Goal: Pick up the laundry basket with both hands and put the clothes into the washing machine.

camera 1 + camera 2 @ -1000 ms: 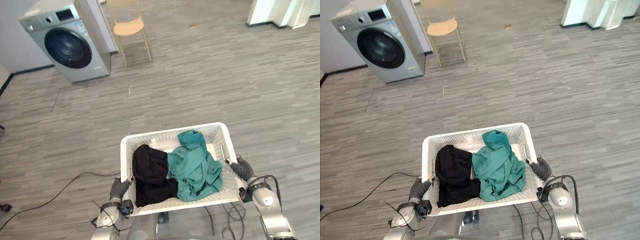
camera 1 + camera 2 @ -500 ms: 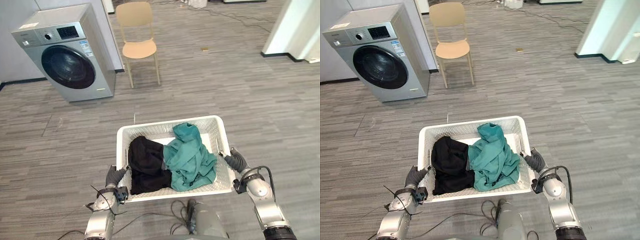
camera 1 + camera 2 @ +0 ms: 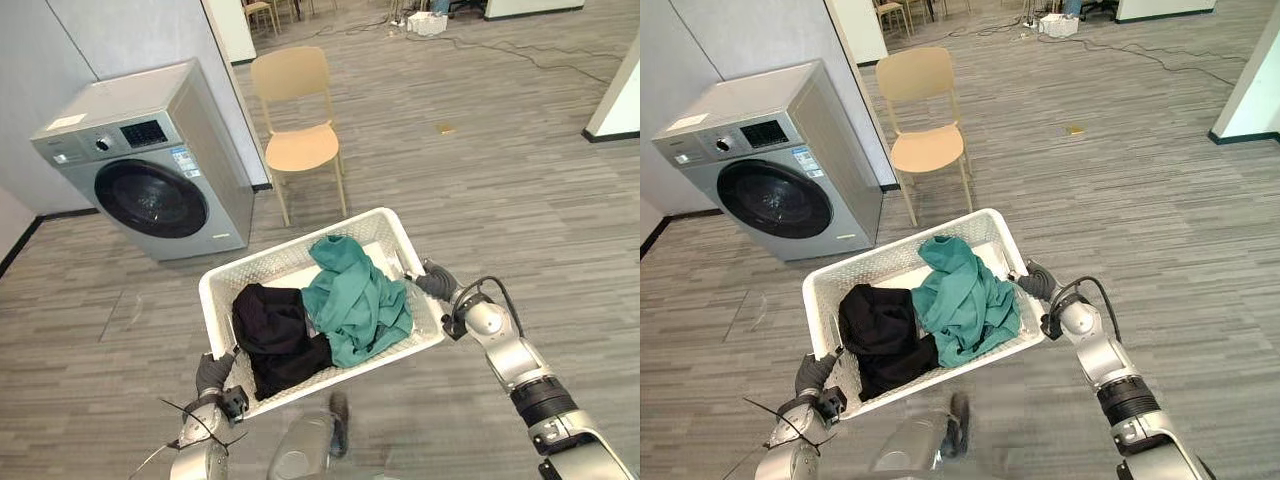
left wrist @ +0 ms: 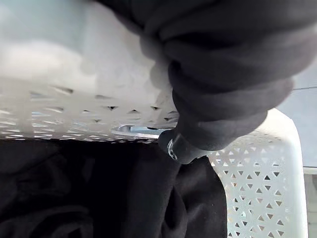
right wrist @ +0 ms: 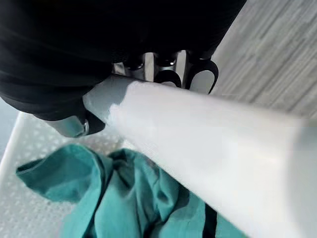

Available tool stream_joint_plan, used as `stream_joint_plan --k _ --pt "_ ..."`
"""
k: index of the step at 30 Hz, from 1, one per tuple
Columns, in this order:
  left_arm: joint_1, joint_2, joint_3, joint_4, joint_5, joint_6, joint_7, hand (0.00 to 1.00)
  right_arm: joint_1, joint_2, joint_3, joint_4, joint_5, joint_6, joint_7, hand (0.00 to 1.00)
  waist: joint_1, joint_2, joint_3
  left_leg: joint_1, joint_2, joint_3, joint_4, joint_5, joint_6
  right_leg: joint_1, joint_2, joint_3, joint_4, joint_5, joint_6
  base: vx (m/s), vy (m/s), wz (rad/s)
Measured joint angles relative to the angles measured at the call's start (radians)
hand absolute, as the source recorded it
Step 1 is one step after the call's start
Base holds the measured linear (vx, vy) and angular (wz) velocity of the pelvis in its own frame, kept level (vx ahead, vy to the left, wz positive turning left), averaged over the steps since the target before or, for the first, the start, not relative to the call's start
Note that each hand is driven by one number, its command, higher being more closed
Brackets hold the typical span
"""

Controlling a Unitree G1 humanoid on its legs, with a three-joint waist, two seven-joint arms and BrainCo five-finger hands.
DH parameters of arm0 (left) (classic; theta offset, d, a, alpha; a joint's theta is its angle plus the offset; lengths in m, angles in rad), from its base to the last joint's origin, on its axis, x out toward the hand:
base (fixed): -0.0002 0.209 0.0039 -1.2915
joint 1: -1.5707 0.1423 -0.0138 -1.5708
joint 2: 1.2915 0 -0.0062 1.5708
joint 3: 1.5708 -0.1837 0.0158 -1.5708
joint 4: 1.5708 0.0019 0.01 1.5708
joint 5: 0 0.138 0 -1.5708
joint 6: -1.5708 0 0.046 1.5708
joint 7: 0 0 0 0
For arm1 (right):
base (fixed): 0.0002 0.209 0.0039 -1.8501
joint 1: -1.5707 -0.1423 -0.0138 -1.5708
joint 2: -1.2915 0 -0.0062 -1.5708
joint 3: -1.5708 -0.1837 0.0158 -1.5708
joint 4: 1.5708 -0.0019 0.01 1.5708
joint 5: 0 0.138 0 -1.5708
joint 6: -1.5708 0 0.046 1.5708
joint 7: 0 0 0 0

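Observation:
I hold a white perforated laundry basket [image 3: 290, 250] off the floor between both hands. My left hand [image 3: 213, 373] is shut on its near left rim, my right hand [image 3: 437, 284] on the right rim. Inside lie a black garment [image 3: 270, 335] on the left and a teal garment [image 3: 355, 300] on the right. In the left wrist view my thumb [image 4: 198, 134] hooks over the rim [image 4: 74, 74] above the black garment [image 4: 99, 193]. The right wrist view has my fingers [image 5: 168, 69] curled under the rim [image 5: 223, 148]. The grey washing machine [image 3: 150, 165] stands ahead to the left, its round door closed.
A tan chair [image 3: 300, 145] stands right of the washing machine, just beyond the basket. A grey partition wall [image 3: 120, 40] rises behind the machine. A white wall corner [image 3: 615, 90] is at the far right, and cables [image 3: 480, 50] trail across the far floor.
The view has lifted and shifted, so the washing machine and chair now look nearer. The basket has swung with its right end further forward. Both hands keep their hold.

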Motion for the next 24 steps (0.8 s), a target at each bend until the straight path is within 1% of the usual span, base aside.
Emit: stream_joint_plan --k 1,2,3,4,5,6,7,8,9,10,11,12,13,14,15,16,17,18,19,20,21,22,23,24 --pt "0.01 -0.009 0.004 0.005 0.013 0.008 0.0 1.0 0.013 0.006 -0.002 0.007 -0.001 0.001 -0.001 1.0 -0.008 -0.023 -0.012 0.013 -0.031 -0.001 0.02 -0.028 0.037 -0.046 -0.053 0.006 0.139 -0.02 0.03 0.74 0.246 0.15" --pt "0.011 -0.015 0.004 0.005 0.014 0.013 -0.001 1.0 0.015 0.004 -0.004 0.016 -0.003 0.001 0.0 1.0 -0.009 -0.027 -0.011 0.033 -0.047 0.004 0.025 -0.052 0.047 -0.089 -0.079 0.016 0.267 -0.017 0.038 0.72 0.247 0.3" --pt "0.015 -0.017 0.004 0.004 0.031 0.022 -0.001 1.0 0.016 0.014 -0.004 0.044 -0.011 0.0 0.003 1.0 -0.006 -0.047 -0.006 0.086 -0.085 0.005 0.025 -0.085 0.055 -0.192 -0.125 0.042 0.557 0.057 0.111 0.67 0.223 0.41" --pt "0.013 -0.012 0.003 0.005 0.05 0.033 0.003 1.0 0.023 0.029 -0.005 0.059 -0.017 0.005 0.006 1.0 -0.019 -0.061 -0.005 0.14 -0.123 -0.027 0.023 -0.114 0.062 -0.297 -0.166 0.065 0.825 0.142 0.126 0.76 0.215 0.58" --pt "0.014 -0.01 0.003 0.005 0.051 0.038 0.003 1.0 0.028 0.031 -0.006 0.059 -0.019 0.005 0.008 1.0 -0.032 -0.062 -0.004 0.167 -0.137 -0.044 0.022 -0.12 0.067 -0.333 -0.181 0.059 0.919 0.143 0.119 0.61 0.128 0.88" --pt "0.017 0.0 0.003 0.005 0.053 0.041 0.004 1.0 0.04 0.037 -0.01 0.059 -0.02 0.005 0.016 1.0 -0.043 -0.058 -0.003 0.224 -0.148 -0.081 0.011 -0.122 0.069 -0.397 -0.193 0.051 1.023 0.125 0.094 0.67 0.081 0.94" --pt "0.016 0.018 0.002 0.004 0.054 0.041 0.004 1.0 0.047 0.044 -0.012 0.059 -0.021 0.004 0.021 1.0 -0.057 -0.057 -0.002 0.283 -0.146 -0.122 -0.006 -0.126 0.067 -0.449 -0.206 0.025 1.036 0.096 0.071 0.53 0.035 0.86" --pt "0.013 0.03 -0.001 0.004 0.054 0.041 0.004 1.0 0.049 0.045 -0.012 0.056 -0.021 0.003 0.021 1.0 -0.059 -0.057 -0.002 0.314 -0.142 -0.138 -0.021 -0.13 0.06 -0.475 -0.222 0.006 1.022 0.084 0.053 0.51 0.015 0.66" --pt "0.007 0.042 -0.003 0.003 0.053 0.041 0.004 1.0 0.051 0.046 -0.012 0.048 -0.021 0.003 0.02 1.0 -0.059 -0.057 -0.002 0.351 -0.133 -0.162 -0.041 -0.142 0.051 -0.515 -0.244 -0.019 0.975 0.06 0.041 0.36 -0.035 0.58" --pt "-0.006 0.056 -0.008 0.003 0.053 0.04 0.005 1.0 0.058 0.046 -0.017 0.034 -0.02 0.003 0.019 1.0 -0.061 -0.058 -0.002 0.386 -0.119 -0.195 -0.053 -0.158 0.041 -0.571 -0.262 -0.037 0.862 0.038 0.039 0.44 -0.08 0.73" --pt "-0.02 0.067 -0.014 0.003 0.052 0.039 0.004 1.0 0.059 0.047 -0.028 0.032 -0.018 0.003 0.019 1.0 -0.069 -0.057 -0.001 0.407 -0.1 -0.226 -0.056 -0.18 0.029 -0.61 -0.252 -0.029 0.684 0.035 0.052 0.52 -0.157 0.71" --pt "-0.026 0.072 -0.016 0.003 0.052 0.039 0.004 1.0 0.059 0.047 -0.031 0.032 -0.017 0.003 0.019 1.0 -0.074 -0.057 -0.002 0.416 -0.091 -0.241 -0.057 -0.194 0.021 -0.622 -0.237 -0.021 0.573 0.047 0.069 0.52 -0.227 0.71" --pt "-0.032 0.083 -0.02 0.003 0.051 0.038 0.004 1.0 0.059 0.048 -0.034 0.029 -0.017 0.003 0.019 1.0 -0.086 -0.06 -0.002 0.438 -0.074 -0.263 -0.06 -0.231 0.011 -0.627 -0.217 0.01 0.326 0.112 0.109 0.44 -0.235 0.5" --pt "-0.032 0.093 -0.021 0.004 0.051 0.037 0.004 1.0 0.06 0.051 -0.034 0.024 -0.016 0.003 0.02 1.0 -0.086 -0.074 -0.005 0.455 -0.072 -0.266 -0.066 -0.265 0.001 -0.625 -0.209 0.047 0.16 0.181 0.145 0.42 -0.286 0.54" --pt "-0.032 0.106 -0.029 0.005 0.051 0.037 0.002 1.0 0.067 0.047 -0.034 0.011 -0.017 0.005 0.022 1.0 -0.094 -0.089 -0.01 0.485 -0.068 -0.274 -0.061 -0.349 -0.003 -0.635 -0.203 0.103 0.089 0.235 0.161 0.35 -0.268 0.48" --pt "-0.033 0.109 -0.035 0.007 0.051 0.037 0.002 1.0 0.075 0.045 -0.038 0.006 -0.018 0.006 0.021 1.0 -0.105 -0.091 -0.01 0.504 -0.062 -0.287 -0.047 -0.399 -0.011 -0.632 -0.196 0.125 0.101 0.269 0.146 0.47 -0.376 0.62" --pt "-0.022 0.085 -0.042 0.025 0.052 0.039 -0.001 1.0 0.107 0.037 -0.047 0.005 -0.018 0.008 0.022 1.0 -0.113 -0.065 -0.024 0.534 -0.033 -0.307 -0.001 -0.442 -0.026 -0.622 -0.167 0.126 0.183 0.333 0.128 0.52 -0.359 0.56" --pt "-0.013 0.059 -0.043 0.041 0.054 0.04 -0.006 1.0 0.126 0.03 -0.055 0.005 -0.018 0.012 0.023 1.0 -0.116 -0.033 -0.041 0.502 -0.016 -0.307 0.134 -0.432 -0.038 -0.622 -0.151 0.096 0.257 0.271 0.11 0.71 -0.487 0.4" --pt "-0.005 0.029 -0.044 0.042 0.053 0.04 -0.006 1.0 0.127 0.013 -0.062 -0.006 -0.017 0.013 0.03 1.0 -0.124 0.01 -0.041 0.379 0.026 -0.269 0.423 -0.368 -0.087 -0.591 -0.121 0.07 0.278 0.226 0.076 0.79 -0.491 0.13" --pt "-0.003 0.02 -0.045 0.043 0.052 0.04 -0.011 1.0 0.129 -0.001 -0.068 -0.013 -0.017 0.014 0.043 1.0 -0.112 0.032 -0.013 0.274 0.086 -0.204 0.669 -0.148 -0.101 -0.509 -0.077 0.063 0.261 0.185 0.049 0.68 -0.387 -0.05" --pt "0.002 0.02 -0.046 0.044 0.052 0.04 -0.016 1.0 0.131 0.0 -0.067 -0.013 -0.017 0.017 0.046 1.0 -0.11 0.028 -0.001 0.249 0.098 -0.202 0.75 -0.084 -0.116 -0.462 -0.068 0.059 0.24 0.172 0.039 0.57 -0.228 -0.1" --pt "0.008 0.02 -0.051 0.045 0.05 0.041 -0.023 1.0 0.134 0.0 -0.071 -0.014 -0.016 0.019 0.048 1.0 -0.107 0.027 0.005 0.181 0.101 -0.189 0.875 -0.113 -0.116 -0.386 -0.061 0.053 0.198 0.152 0.025 0.46 -0.126 -0.08" --pt "0.007 0.02 -0.053 0.045 0.048 0.04 -0.027 1.0 0.134 -0.004 -0.076 -0.024 -0.016 0.02 0.049 1.0 -0.107 0.018 0.008 0.114 0.096 -0.14 0.901 -0.163 -0.077 -0.323 -0.067 0.053 0.154 0.139 0.021 0.53 -0.162 -0.11" --pt "0.001 0.02 -0.049 0.041 0.047 0.037 -0.027 1.0 0.136 -0.01 -0.077 -0.053 -0.009 0.021 0.049 1.0 -0.106 0.017 0.008 0.05 0.093 -0.085 0.843 -0.197 -0.066 -0.285 -0.072 0.057 0.123 0.127 0.02 0.42 -0.12 -0.17"
